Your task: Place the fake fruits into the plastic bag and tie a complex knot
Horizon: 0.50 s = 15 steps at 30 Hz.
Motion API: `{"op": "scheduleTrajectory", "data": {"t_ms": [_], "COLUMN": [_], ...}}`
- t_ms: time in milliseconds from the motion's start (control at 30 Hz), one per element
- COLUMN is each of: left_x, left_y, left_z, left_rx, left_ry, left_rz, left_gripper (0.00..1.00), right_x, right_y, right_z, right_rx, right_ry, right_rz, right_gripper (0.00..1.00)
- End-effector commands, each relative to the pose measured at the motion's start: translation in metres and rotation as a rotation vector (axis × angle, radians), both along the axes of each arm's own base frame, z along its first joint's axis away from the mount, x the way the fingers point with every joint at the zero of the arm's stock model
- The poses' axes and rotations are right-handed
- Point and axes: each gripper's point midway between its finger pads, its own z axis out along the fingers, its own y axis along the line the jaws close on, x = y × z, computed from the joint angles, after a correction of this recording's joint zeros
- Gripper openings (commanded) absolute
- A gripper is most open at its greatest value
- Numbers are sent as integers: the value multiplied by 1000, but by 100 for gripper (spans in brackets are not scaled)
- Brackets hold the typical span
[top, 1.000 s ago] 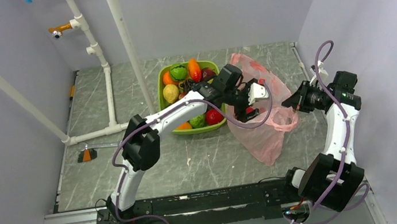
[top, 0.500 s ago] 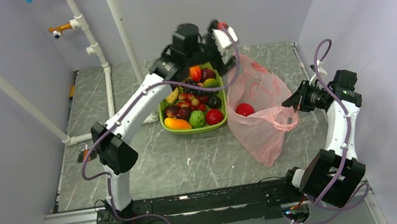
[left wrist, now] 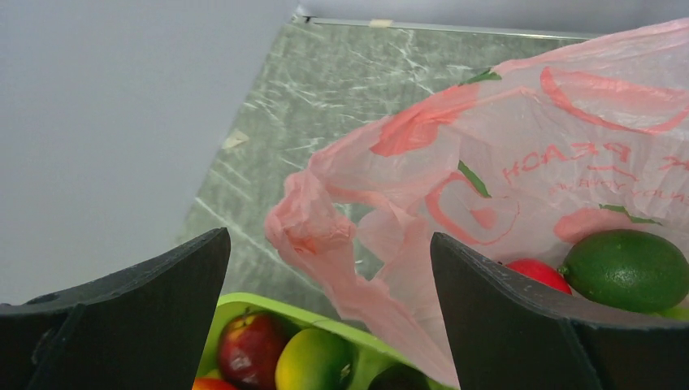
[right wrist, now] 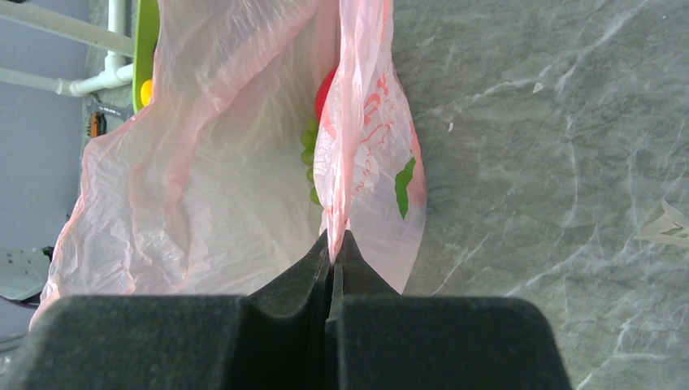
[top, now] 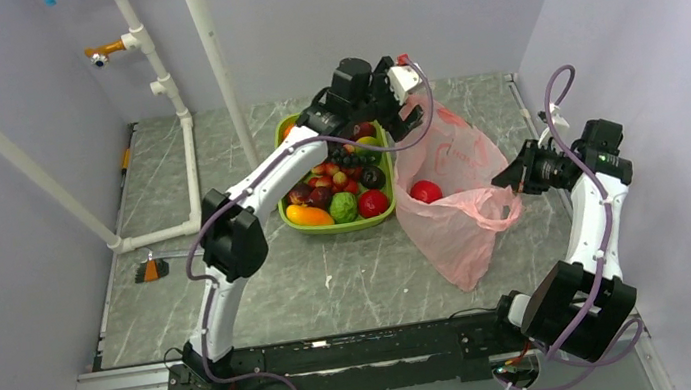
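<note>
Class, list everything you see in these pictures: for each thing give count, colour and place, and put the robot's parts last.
table: one, grey marbled, under everything
tray: one, lime green, far middle of table
fake fruits: a dozen or so, mixed colours, piled in tray
plastic bag: one, translucent pink, right of tray
red fruit: one, red, inside plastic bag
pipes: several, white, far left
small tool: one, orange and dark, left table edge
left gripper: one, black, open, empty, over tray's far end
right gripper: one, black, shut on bag's edge
</note>
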Motion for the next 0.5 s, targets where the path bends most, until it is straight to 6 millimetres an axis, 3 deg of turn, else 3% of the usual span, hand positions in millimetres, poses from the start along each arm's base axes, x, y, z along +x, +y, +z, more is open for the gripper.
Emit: {"op": "scheduleTrajectory", "data": {"t_ms": [0, 33, 100, 167, 200, 233, 267, 467], "left_x": [7, 11, 16, 11, 5, -7, -23, -155], "left_y": [-17, -20, -23, -26, -25, -25, -26, -22], "left_z": [26, 22, 12, 13, 20, 38, 53, 140], "left_rx": [-114, -113, -100, -106, -122, -155, -184, -288], "left_ry": [-21, -22, -11, -1, 1, -8, -9, 55], "left_rz": [-19, -16, -8, -35, -58, -92, -132, -428], "left_gripper": [99, 96, 79, 52, 34, 18, 13, 0], "right_x": [3, 3, 2, 2, 2, 3, 4, 25], "right_y": [1, 0, -1, -2, -4, -7, -11, -59], "right_z": [18, 19, 20, 22, 22, 23, 23, 41], "right_rx": [-38, -42, -52, -70, -83, -100, -119, -246], "right_ry": [-59, -61, -60, -61, -62, -61, -58, -79], "right_rz": [41, 41, 42, 46, 46, 39, 29, -58], "right_gripper": [0, 0, 0, 0, 0, 0, 0, 0]}}
